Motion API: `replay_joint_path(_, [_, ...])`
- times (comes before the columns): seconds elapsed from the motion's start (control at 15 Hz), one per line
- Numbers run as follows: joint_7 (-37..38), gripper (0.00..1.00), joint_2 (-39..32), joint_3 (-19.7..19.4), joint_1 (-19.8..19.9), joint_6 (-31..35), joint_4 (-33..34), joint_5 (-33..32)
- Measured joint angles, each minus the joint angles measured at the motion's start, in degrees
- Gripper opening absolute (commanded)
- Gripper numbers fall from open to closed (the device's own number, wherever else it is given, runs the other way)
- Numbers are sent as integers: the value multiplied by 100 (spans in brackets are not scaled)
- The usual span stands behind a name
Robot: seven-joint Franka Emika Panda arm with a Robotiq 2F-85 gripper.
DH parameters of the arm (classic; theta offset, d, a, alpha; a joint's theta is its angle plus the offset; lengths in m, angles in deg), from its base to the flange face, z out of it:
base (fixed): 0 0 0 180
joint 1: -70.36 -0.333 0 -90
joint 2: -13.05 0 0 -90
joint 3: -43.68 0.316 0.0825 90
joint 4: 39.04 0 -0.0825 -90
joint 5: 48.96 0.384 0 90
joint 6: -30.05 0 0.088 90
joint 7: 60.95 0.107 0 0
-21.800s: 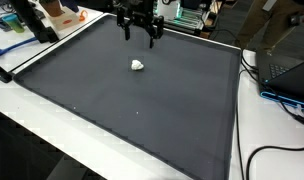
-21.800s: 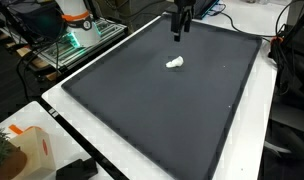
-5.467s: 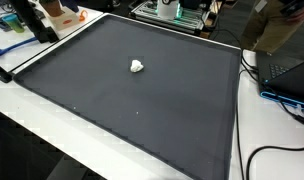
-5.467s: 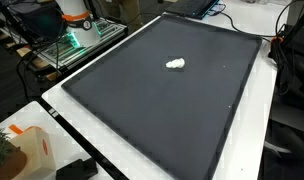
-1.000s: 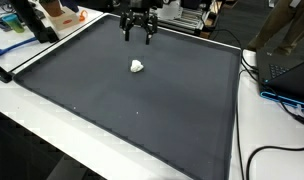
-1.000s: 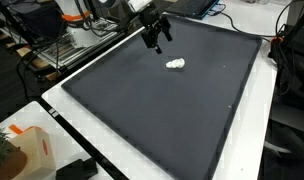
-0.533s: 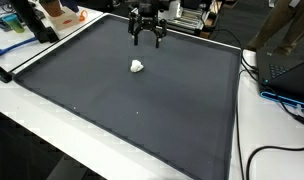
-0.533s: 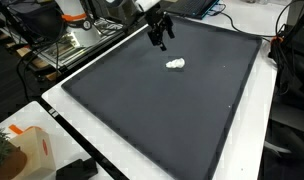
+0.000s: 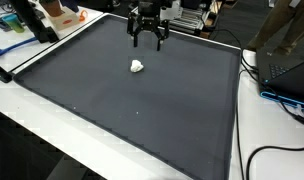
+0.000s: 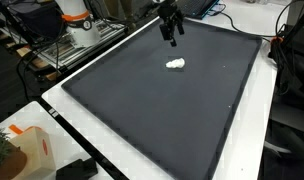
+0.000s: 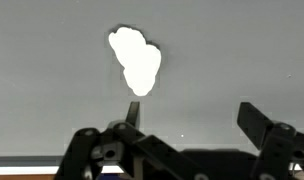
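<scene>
White lump (image 9: 138, 66) on dark table mat (image 9: 142, 115)

No readable text, labels, brands or numbers in any view.

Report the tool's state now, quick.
Tool: open, holding nothing; the white lump lies apart from it on the mat.

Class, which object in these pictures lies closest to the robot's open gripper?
The small white lump, alone on the dark mat near the gripper; everything else sits off it.
</scene>
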Motion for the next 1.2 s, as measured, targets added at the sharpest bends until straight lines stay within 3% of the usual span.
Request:
replay_joint_path(0.27, [-107,100,-12,309,207,-989,453,726])
replay_joint_path(0.53, [-207,100,-41,424,329,-1149,607,998])
replay_joint_path(0.87, [-461,100,5,-820,-933,-1748,827,1396])
replay_joint_path(1.2, [-494,100,39,-1448,-1600,-2826,1308,1384])
